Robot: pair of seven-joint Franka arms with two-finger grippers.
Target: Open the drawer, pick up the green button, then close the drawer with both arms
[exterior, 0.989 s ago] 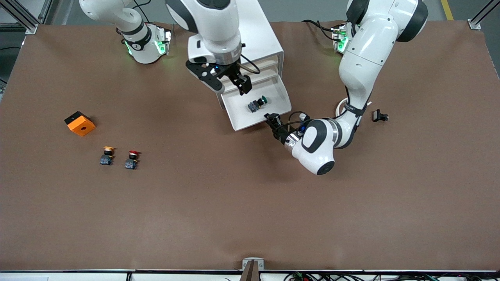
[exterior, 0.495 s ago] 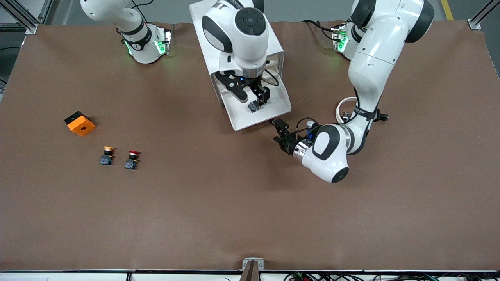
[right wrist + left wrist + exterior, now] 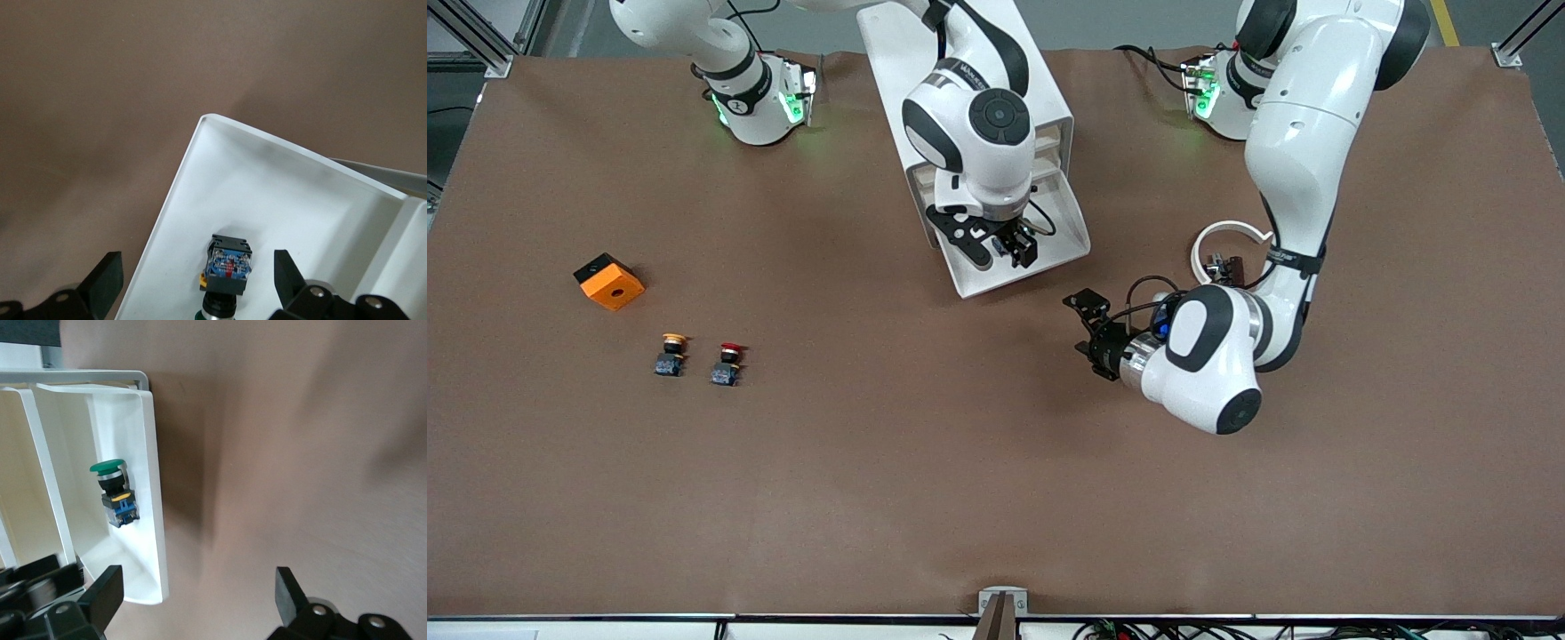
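With the bottom drawer [image 3: 1014, 258] now pulled out and released, the left gripper [image 3: 1092, 333] is drawn back with fingers apart, while the right gripper [image 3: 1009, 244] is being lowered, fingers apart, toward the green-capped button [image 3: 229, 267] lying in it.

green-capped button [image 3: 115, 492], white drawer [image 3: 150, 487], brown table [image 3: 996, 462]
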